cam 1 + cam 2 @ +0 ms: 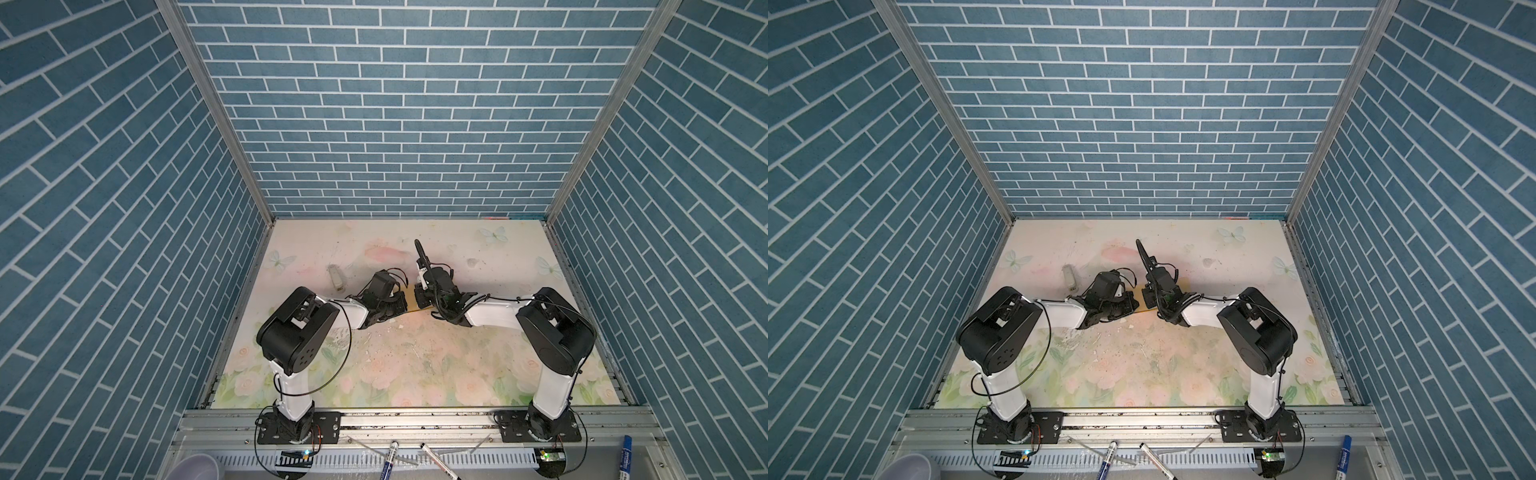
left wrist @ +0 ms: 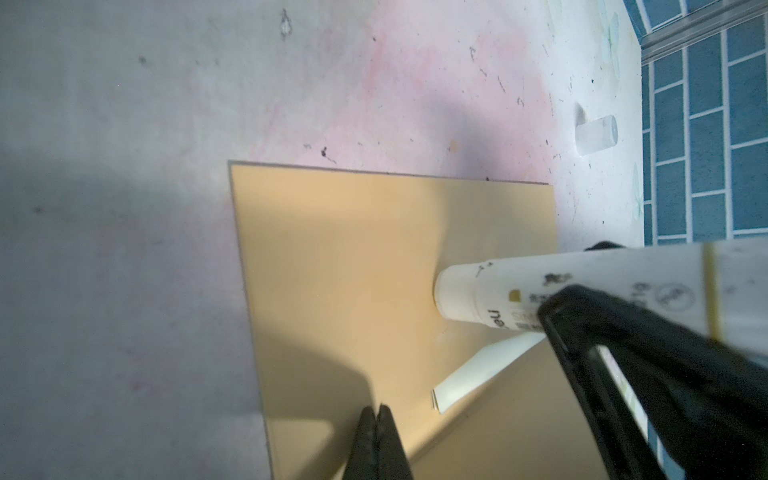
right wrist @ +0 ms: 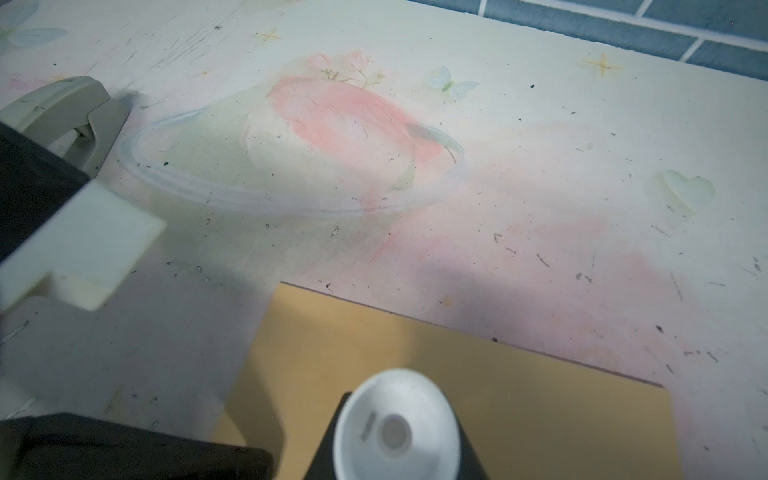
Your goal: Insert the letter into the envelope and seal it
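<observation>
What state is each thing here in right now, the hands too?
envelope, flat on the table, seemingly unsealed.
letter, folded, mostly hidden in the envelope; a corner pokes out.
glue stick, uncapped, tip at the envelope.
cap, off, apart on the table.
stapler, lying unheld.
left hand, shut, over the envelope.
right hand, shut on the glue stick.

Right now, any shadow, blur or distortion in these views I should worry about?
Left wrist: shadows darken the envelope and table, and the white tube is slightly soft. Right wrist: the tube's tip is out of focus, the envelope edge sharp. Both top views: even light, wide-angle skew on the walls, envelope mostly hidden.
</observation>
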### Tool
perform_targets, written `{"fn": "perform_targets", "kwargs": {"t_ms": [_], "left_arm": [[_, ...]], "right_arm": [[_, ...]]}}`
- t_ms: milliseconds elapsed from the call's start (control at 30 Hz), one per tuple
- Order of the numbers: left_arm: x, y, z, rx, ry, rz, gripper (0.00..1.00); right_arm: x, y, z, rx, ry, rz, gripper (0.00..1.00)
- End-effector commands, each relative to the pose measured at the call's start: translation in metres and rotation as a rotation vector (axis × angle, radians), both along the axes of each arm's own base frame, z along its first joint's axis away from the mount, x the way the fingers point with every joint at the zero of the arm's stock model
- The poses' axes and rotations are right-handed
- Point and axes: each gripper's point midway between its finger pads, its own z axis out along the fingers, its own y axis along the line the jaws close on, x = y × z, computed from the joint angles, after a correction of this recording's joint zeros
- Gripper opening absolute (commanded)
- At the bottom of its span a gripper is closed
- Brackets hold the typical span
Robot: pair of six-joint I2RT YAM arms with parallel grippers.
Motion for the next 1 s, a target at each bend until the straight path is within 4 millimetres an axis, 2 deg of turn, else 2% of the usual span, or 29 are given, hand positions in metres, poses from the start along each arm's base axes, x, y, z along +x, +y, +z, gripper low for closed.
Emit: {"fn": "perform_targets", "kwargs": {"t_ms": [0,967], "left_arm": [[-0.033,0.035,-0.057,0.178,0.175,0.029,0.0],[-0.037,0.037,-0.062,0.201,0.185,0.027,0.0]], "right_arm": [[-0.003,-0.057,-0.038,-0.207,0.051,-0.089,0.0],[-0.009,-0.093,-0.045,-0.263,0.054,-0.148,0.0]]}}
